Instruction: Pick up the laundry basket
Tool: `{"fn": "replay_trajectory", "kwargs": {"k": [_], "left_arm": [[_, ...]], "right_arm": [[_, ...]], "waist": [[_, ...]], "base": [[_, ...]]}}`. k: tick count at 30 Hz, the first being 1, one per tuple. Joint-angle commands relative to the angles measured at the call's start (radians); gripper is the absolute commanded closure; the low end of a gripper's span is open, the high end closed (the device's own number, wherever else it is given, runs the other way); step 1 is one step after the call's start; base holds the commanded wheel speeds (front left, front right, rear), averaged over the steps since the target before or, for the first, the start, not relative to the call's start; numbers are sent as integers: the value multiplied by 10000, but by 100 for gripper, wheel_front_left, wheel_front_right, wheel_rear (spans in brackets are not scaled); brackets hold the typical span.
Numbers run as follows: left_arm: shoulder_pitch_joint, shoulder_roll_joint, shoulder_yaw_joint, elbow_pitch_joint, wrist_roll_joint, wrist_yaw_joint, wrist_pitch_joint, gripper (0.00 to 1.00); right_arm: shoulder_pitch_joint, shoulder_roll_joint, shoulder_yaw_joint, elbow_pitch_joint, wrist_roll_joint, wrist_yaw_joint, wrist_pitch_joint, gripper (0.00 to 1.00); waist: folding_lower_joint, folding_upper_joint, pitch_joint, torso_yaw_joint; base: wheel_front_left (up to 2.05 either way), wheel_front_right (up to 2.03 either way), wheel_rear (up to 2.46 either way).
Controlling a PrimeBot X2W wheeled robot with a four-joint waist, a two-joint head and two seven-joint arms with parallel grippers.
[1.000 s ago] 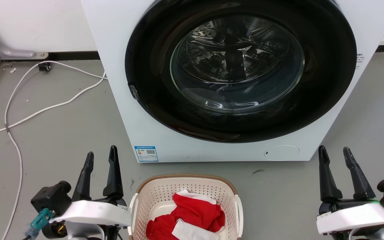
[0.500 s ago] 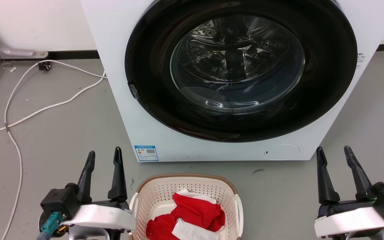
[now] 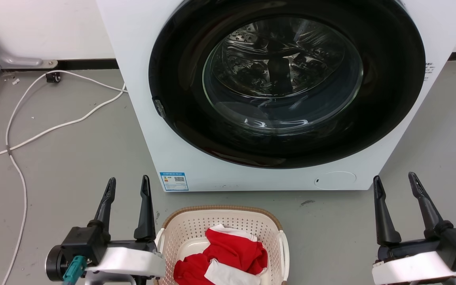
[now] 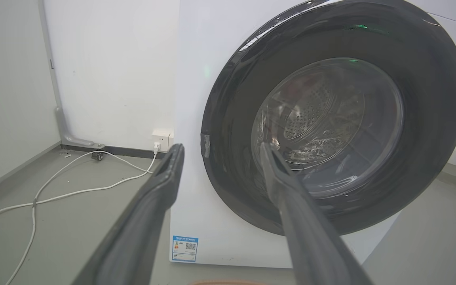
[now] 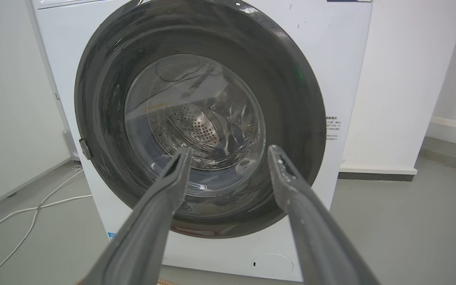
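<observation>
The cream laundry basket [image 3: 196,227] with a brown woven-look rim and white side handles stands on the grey floor at the bottom centre of the head view, holding a red and white garment [image 3: 228,255]. My left gripper [image 3: 129,184] is open just left of the basket, its wrist overlapping the basket's left handle in the head view. My right gripper [image 3: 395,180] is open well to the right of the basket, apart from it. A sliver of the basket's brown rim [image 4: 228,282] shows at the bottom edge of the left wrist view, below my open left gripper [image 4: 222,148]. In the right wrist view, my right gripper [image 5: 230,150] points at the washer.
A white front-loading washer [image 3: 141,79] with a shut dark round door [image 3: 283,79] stands right behind the basket. White cables [image 3: 54,128] trail over the floor at the left, toward a wall socket [image 4: 160,139]. Bare grey floor lies on both sides of the basket.
Both grippers have slid slightly downward in the head view and rolled at the wrist, the left one moving closer to the basket's left handle. The basket and washer have not moved.
</observation>
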Motion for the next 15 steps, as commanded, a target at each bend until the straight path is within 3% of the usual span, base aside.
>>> {"fn": "replay_trajectory", "kwargs": {"k": [1, 15], "left_arm": [[71, 31, -30, -105, 230, 53, -97, 0], [211, 32, -93, -195, 1184, 202, -344, 0]], "right_arm": [[105, -42, 8, -126, -241, -3, -73, 0], [219, -43, -87, -355, -766, -3, -318, 0]], "waist": [[0, 0, 3, 9], [0, 0, 19, 39]], "base": [[0, 0, 0], [0, 0, 0]]}}
